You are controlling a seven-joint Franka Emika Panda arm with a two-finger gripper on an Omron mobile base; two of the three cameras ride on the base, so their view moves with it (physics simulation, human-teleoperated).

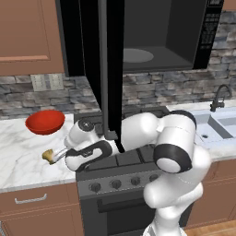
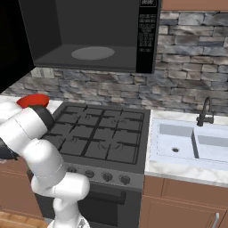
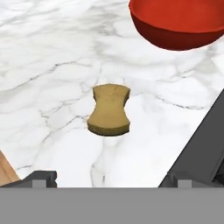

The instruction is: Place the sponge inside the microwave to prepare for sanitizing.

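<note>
The sponge (image 3: 109, 109), a small tan waisted block, lies flat on the white marble counter (image 3: 52, 65). In the left base view the sponge (image 1: 47, 156) sits left of the stove, near the counter's front edge. My gripper (image 1: 57, 157) reaches low toward it from the right and is open. In the hand view the gripper (image 3: 109, 179) has its dark fingertips (image 3: 39, 177) spread wide, with the sponge just ahead of the gap, untouched. The black microwave (image 1: 156, 50) hangs above the stove with its door (image 1: 108, 69) swung open, showing a grey cavity and round plate (image 2: 92, 53).
A red bowl (image 1: 44, 121) stands on the counter behind the sponge, close to the wall. The black gas stove (image 2: 102, 133) borders the counter on the right, its edge (image 3: 205, 144) beside my hand. A sink (image 2: 196, 142) with a dark faucet lies far right.
</note>
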